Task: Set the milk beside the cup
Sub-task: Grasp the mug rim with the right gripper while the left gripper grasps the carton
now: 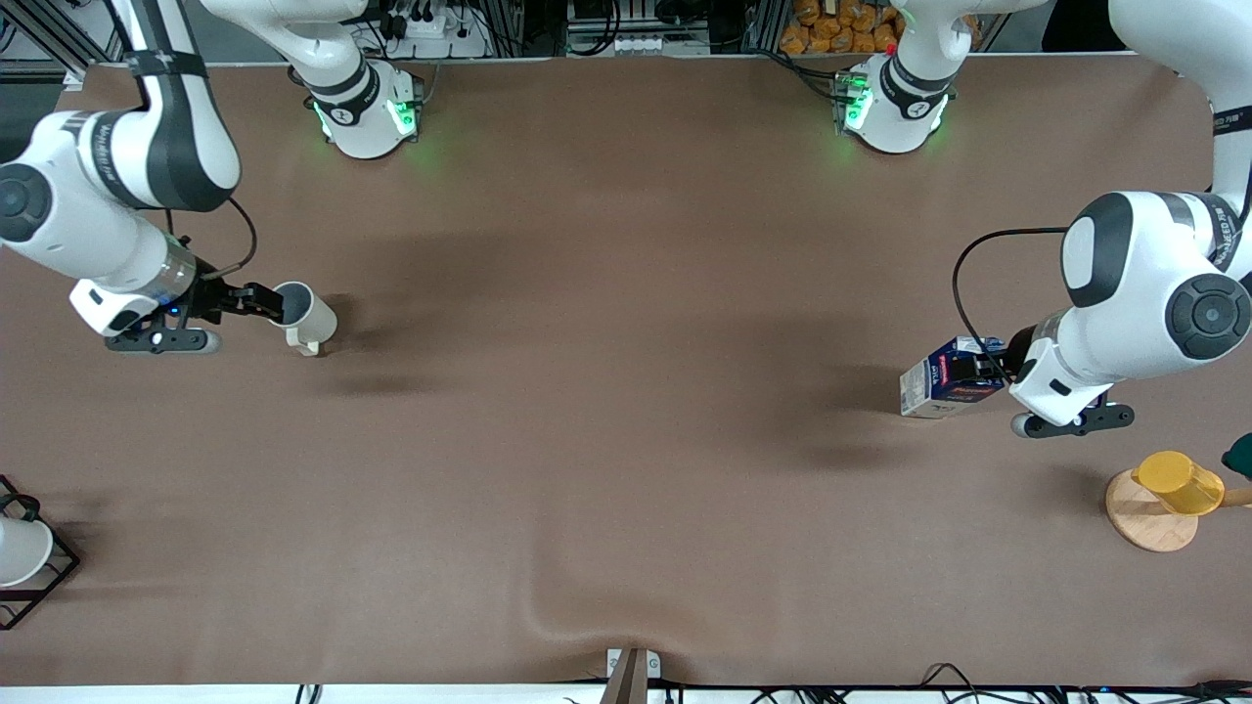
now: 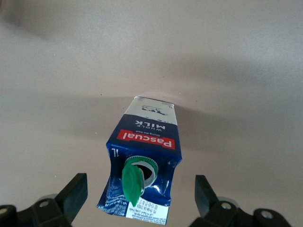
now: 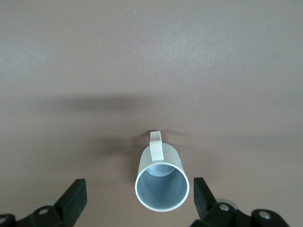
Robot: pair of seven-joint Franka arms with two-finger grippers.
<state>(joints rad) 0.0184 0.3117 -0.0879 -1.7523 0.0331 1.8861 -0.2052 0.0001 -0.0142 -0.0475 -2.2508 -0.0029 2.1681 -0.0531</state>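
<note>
Front view first: the right claw (image 1: 262,302) sits at middle left of the frame, level with the mouth of the light grey mug (image 1: 305,317), which stands on the brown desk (image 1: 626,391) toward the right arm's end. At middle right, the left claw (image 1: 988,376) is level with the milk carton (image 1: 947,378); the arm hides its fingers here, so its grip cannot be read from this angle. In the lower right corner a yellow cup (image 1: 1179,482) hangs on a wooden mug stand; at lower left, a white cup (image 1: 22,550) sits in a black wire rack (image 1: 44,572).

Left wrist view: the claw (image 2: 141,197) is spread wide, both fingers (image 2: 72,195) clear of the milk carton (image 2: 144,163), nothing gripped. Green cap (image 2: 134,182) and red Pascual label (image 2: 147,139) only show here.

Right wrist view: the claw (image 3: 139,197) gapes wide too, its fingers (image 3: 73,198) flanking the mug (image 3: 161,182) without touching. The grey interior and the handle (image 3: 156,144) show clearly here.
</note>
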